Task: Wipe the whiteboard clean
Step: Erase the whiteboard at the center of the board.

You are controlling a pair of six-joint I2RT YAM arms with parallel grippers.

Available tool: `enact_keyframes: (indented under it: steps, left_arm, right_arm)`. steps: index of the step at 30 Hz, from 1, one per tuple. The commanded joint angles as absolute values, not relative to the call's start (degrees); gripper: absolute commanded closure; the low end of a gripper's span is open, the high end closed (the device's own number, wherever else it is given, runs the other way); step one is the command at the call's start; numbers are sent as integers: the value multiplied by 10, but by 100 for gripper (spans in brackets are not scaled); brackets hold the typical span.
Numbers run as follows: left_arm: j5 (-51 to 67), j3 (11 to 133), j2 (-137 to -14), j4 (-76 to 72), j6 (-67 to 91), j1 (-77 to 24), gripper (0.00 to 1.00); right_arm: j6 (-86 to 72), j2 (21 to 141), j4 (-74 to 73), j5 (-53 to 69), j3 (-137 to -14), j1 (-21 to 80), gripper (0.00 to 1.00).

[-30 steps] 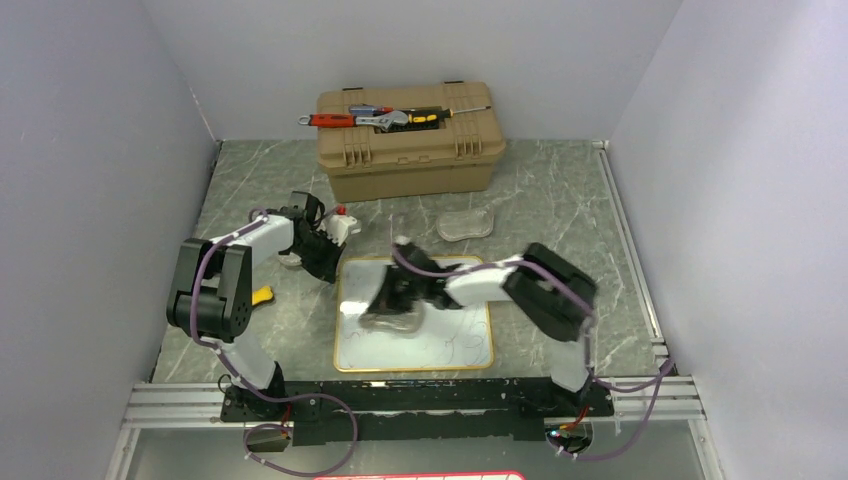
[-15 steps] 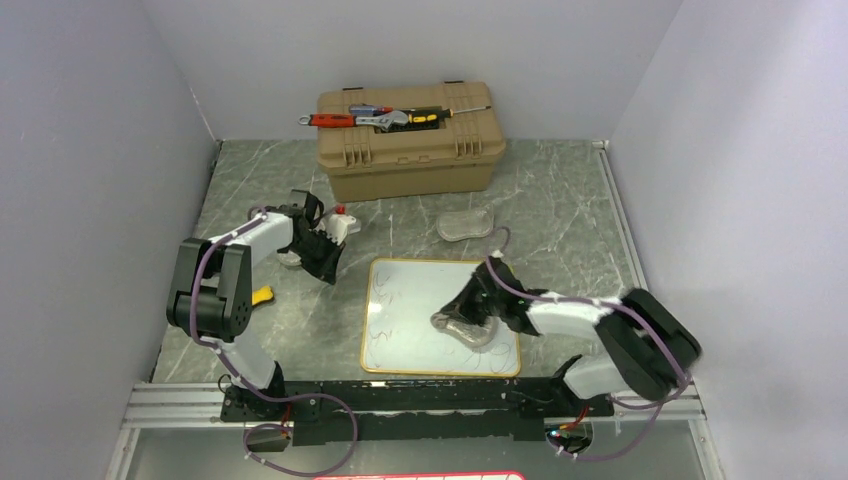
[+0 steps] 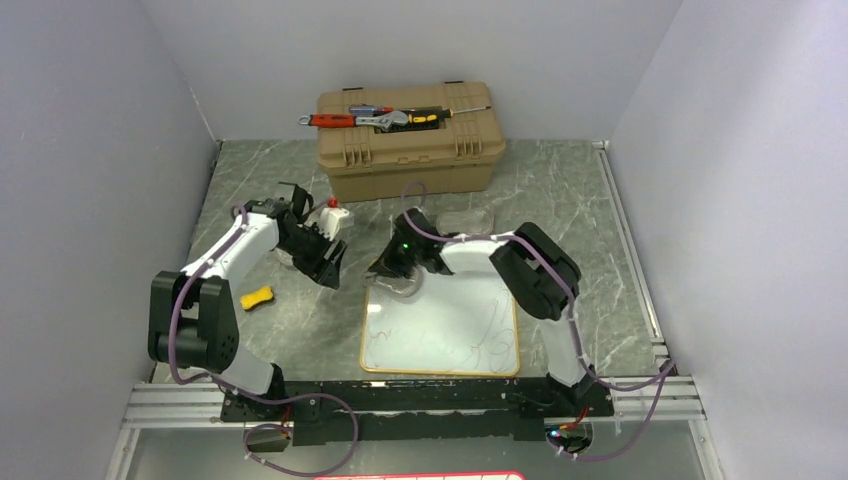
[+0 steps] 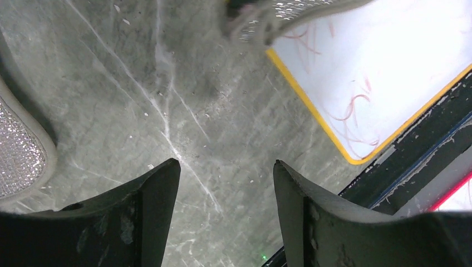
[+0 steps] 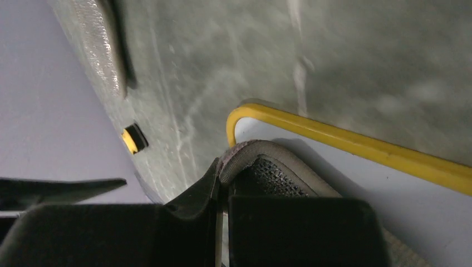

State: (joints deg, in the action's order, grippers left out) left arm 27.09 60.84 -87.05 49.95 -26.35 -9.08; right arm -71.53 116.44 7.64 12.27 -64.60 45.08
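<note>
The whiteboard (image 3: 440, 325) lies flat on the marble-patterned bench (image 3: 560, 200), at the near middle, its near edge just beside the black rail that carries the arm bases. Thin scribbles (image 3: 490, 340) show on its near part, mostly toward the near right; the far part looks clean. At the board's far left corner the right hand (image 3: 398, 272) is closed tight on a grey mesh pad (image 5: 267, 167), and the pad rests on the white surface and sticks out over the yellow rim. To the left of that corner, apart from the board, the left hand (image 4: 225, 167) hangs over bare bench with its fingers spread wide and nothing between them. A second mesh pad (image 4: 19, 156) lies on the bench at the left edge of the left wrist view. Farther left sits a small yellow object (image 3: 257, 297), and beyond the left hand a small white and red object (image 3: 333, 214); what either is cannot be told. A translucent pad (image 3: 470, 217) lies behind the right arm, partly hidden. At the far side of the bench stands a tan toolbox (image 3: 410, 155), lid shut, with a red-handled tool (image 3: 335, 120) and other hand tools on top.
</note>
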Motion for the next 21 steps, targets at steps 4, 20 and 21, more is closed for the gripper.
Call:
enact_keyframes:
  steps: [4,20,21]
  left_arm:
    - [264,626,-860,527,-272,-78,33]
    - [278,628,-932,470,-243,-83,33]
    - [285,632,-940,469,-240,-87,33]
  right_arm:
    - [-636,1309,-136,22,-845,442,100]
    - [-494,1014,-236,124,-736,384,100]
    - [-492,969,-252,112,-694,381,100]
